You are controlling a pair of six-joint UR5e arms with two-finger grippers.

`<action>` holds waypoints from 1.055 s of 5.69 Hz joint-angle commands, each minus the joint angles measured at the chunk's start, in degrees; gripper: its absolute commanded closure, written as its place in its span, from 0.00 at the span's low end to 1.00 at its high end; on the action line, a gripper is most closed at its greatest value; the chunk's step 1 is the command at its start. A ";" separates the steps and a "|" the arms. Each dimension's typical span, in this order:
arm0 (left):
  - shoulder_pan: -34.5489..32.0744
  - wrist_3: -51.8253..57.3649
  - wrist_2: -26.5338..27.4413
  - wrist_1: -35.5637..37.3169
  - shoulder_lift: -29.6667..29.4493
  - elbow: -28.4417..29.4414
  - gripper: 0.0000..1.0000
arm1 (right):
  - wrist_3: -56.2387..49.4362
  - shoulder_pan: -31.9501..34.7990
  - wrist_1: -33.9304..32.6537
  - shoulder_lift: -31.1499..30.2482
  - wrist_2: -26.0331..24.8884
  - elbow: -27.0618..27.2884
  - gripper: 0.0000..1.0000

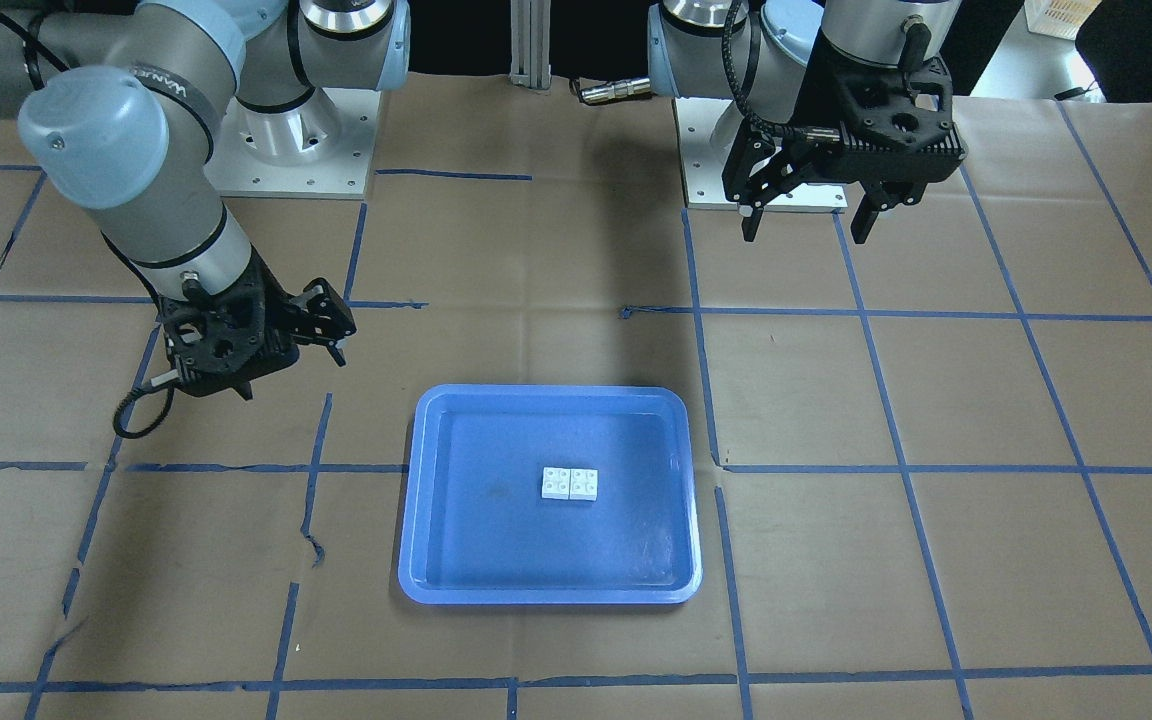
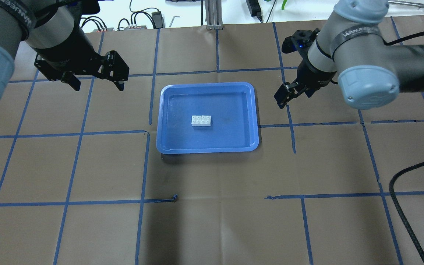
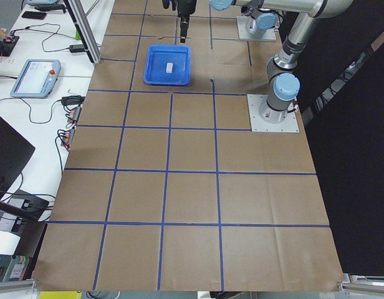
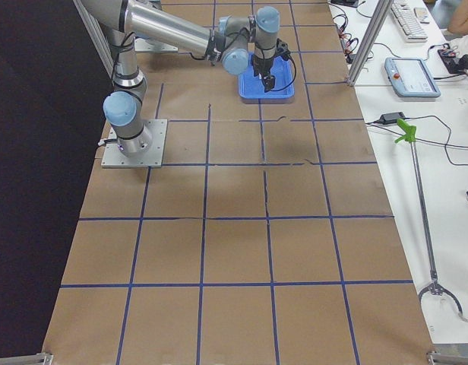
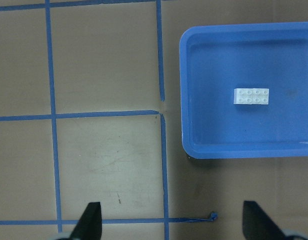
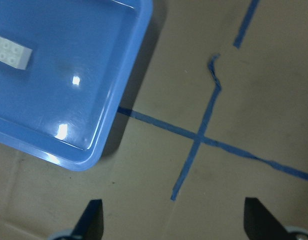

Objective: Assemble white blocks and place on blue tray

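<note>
In the overhead view, the nearest part of the bench point(image 2: 212, 228) carries only brown paper and blue tape lines point(image 2: 68, 202). Farther out sits the blue tray point(image 2: 159, 121), its long sides running across the robot from left to right.

The white blocks point(image 2: 201, 120) lie in the tray, a little left of its middle, flat on its floor and well apart from the rim. They lie side by side and touch, so together they form one short oblong. The studs point up. The long axis of the pair runs left to right, parallel to the long sides of the tray. I cannot tell whether they are really locked together.

I judge them very light, stiff and not fragile, with smooth sides that may slip. The best hold seems across the short width, at the seam, so that each finger presses both blocks.

Farthest, the left end effector point(image 2: 98, 84) hangs left of the tray with its fingers spread and empty. The right end effector point(image 6: 173, 217) hangs at the right of the tray, also spread and holding nothing.
</note>
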 commanded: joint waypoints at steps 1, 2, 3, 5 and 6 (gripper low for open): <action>-0.06 0.00 -0.06 0.00 0.01 0.01 0.01 | 18.14 0.39 19.42 -2.93 -4.83 -11.29 0.00; 0.02 0.00 0.03 0.00 0.01 0.01 0.01 | 22.15 1.96 25.89 -3.19 -4.75 -17.20 0.00; 0.03 0.00 -0.06 0.08 0.01 0.10 0.01 | 22.37 2.76 25.43 -3.28 -4.58 -16.47 0.00; -0.06 0.00 -0.06 0.09 -0.07 0.19 0.01 | 21.49 2.07 25.34 -3.11 -4.40 -16.47 0.00; -0.06 0.17 -0.06 0.09 -0.07 0.28 0.01 | 21.58 2.07 25.34 -3.19 -4.40 -16.55 0.00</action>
